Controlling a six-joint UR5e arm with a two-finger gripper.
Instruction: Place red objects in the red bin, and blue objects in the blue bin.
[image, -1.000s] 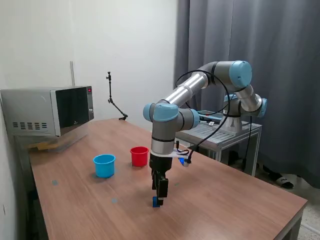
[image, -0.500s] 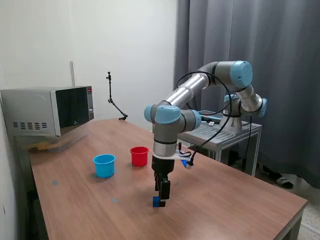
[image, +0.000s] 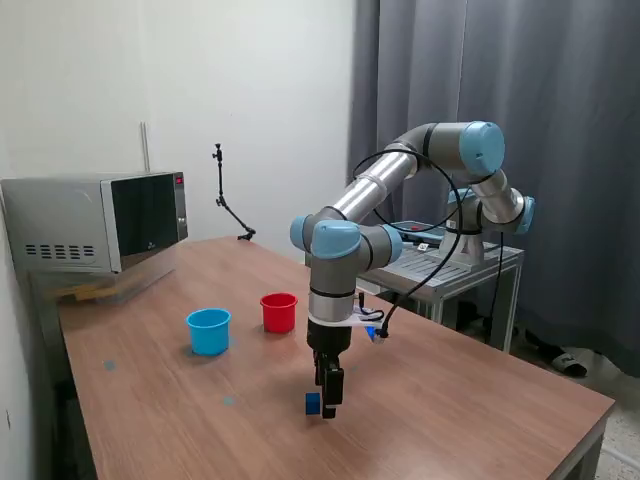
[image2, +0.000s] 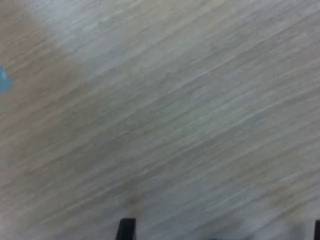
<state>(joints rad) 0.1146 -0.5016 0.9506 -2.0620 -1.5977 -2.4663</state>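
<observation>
A dark blue cube (image: 313, 402), one of the blue objects, rests on the wooden table (image: 450, 400). My gripper (image: 328, 408) points straight down, just off the cube on the exterior view's right, with its tips close to the tabletop. In the wrist view the gripper (image2: 222, 232) is open, its two fingertips (image2: 126, 227) far apart over bare wood with nothing between them. The red bin (image: 279, 312) and the light-blue blue bin (image: 208, 331) stand upright side by side further back. No other red objects show in either view.
A microwave (image: 95, 222) sits at the table's back corner on the exterior view's left, with a thin black stand (image: 225, 200) by the wall. A metal cart (image: 440, 262) holding the arm's base stands behind the table. Small blue marks (image: 228, 401) dot the wood.
The arm has drifted slightly to the exterior view's right. The gripper stood right over the blue cube and is now beside it; the cube stayed in place.
</observation>
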